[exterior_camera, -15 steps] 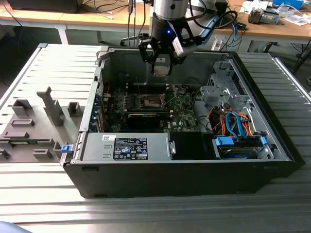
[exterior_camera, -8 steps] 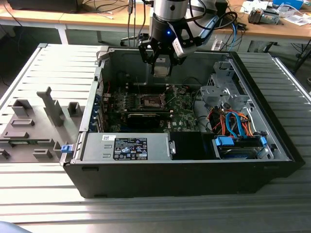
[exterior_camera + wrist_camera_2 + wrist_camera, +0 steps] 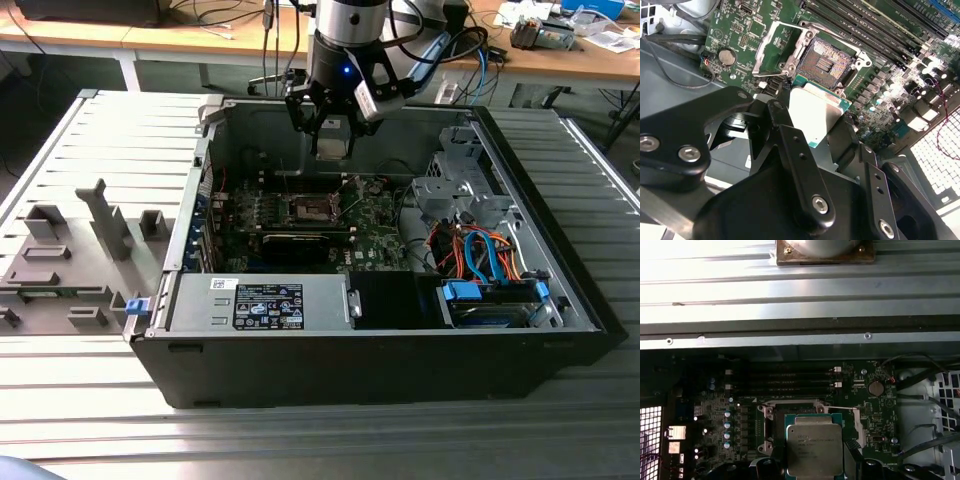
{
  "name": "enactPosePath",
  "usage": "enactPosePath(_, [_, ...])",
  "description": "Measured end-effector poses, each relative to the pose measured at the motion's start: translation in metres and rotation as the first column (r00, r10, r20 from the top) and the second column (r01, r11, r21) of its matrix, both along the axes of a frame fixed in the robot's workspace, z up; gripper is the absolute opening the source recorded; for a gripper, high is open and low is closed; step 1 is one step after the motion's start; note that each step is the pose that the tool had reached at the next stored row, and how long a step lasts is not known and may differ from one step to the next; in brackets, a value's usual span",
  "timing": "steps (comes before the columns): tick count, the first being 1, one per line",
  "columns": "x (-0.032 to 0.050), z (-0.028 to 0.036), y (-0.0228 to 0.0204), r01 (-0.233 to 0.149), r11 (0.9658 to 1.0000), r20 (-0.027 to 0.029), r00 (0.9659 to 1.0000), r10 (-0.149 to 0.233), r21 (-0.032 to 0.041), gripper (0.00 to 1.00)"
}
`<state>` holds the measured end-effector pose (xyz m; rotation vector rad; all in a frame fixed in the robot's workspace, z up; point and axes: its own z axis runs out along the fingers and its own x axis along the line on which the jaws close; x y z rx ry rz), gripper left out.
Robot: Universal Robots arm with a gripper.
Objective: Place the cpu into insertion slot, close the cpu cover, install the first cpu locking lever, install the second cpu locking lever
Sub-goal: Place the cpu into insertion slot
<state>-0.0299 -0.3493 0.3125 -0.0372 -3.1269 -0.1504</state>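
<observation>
My gripper (image 3: 333, 140) hangs over the back of the open computer case, shut on the cpu (image 3: 334, 143). In both wrist views the cpu (image 3: 815, 112) (image 3: 815, 447) is a flat square chip with a silver-grey top, clamped at two opposite edges by black fingers (image 3: 785, 125). It is held above the board and apart from it. The insertion slot (image 3: 827, 60) (image 3: 310, 208) lies open beyond it, its dark pin field bare. The cpu cover (image 3: 771, 47), a silver frame plate, is swung back beside the slot. In the first wrist view the cpu hides most of the slot (image 3: 771, 412).
Long memory slots (image 3: 880, 30) run beside the socket, and a coin cell (image 3: 727, 56) sits near it. A second bank of black memory slots (image 3: 300, 245), a power supply (image 3: 260, 300) and a drive bay with cables (image 3: 480, 250) crowd the case. Grey fixtures (image 3: 70, 250) stand at the exterior view's left.
</observation>
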Motion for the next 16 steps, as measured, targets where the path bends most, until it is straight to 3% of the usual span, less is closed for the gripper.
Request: enactPosePath(16, [0.0000,-0.0058,-0.0021,0.000,1.0000,0.0000,1.0000,0.000,0.0000,0.54])
